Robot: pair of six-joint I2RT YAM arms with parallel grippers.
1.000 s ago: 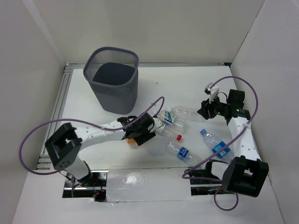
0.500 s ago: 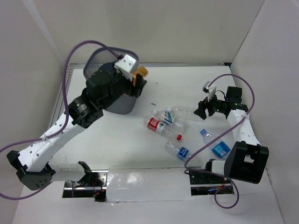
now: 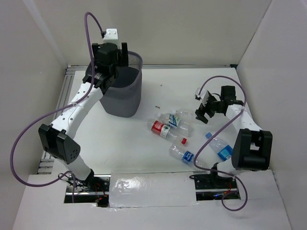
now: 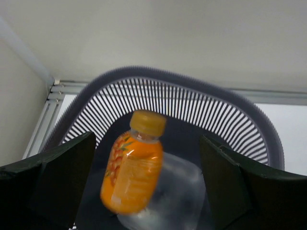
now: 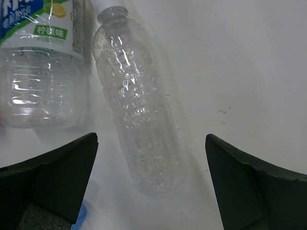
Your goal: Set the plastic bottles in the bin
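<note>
My left gripper (image 3: 105, 73) hangs over the dark wire-mesh bin (image 3: 125, 98), jaws wide open. In the left wrist view the short orange bottle (image 4: 134, 167) is blurred between my open fingers (image 4: 62, 177), touching neither, inside the bin's rim (image 4: 168, 79). A clear plastic thing (image 4: 180, 196) lies below it. My right gripper (image 3: 202, 109) is open just right of an unlabelled clear bottle (image 3: 186, 115), which lies between its jaws in the right wrist view (image 5: 144, 129). A white-green labelled bottle (image 3: 171, 120) and a red labelled bottle (image 3: 160, 128) lie beside it.
Two blue-labelled bottles lie nearer the arms, one (image 3: 184, 155) at mid table and one (image 3: 220, 146) by the right arm. The white-green bottle (image 5: 43, 62) fills the top left of the right wrist view. White walls close in the table at the back and sides.
My left arm swung from the table up over the bin with the orange bottle, then opened; the bottle is now loose. My right gripper moved left toward the clear bottle.
</note>
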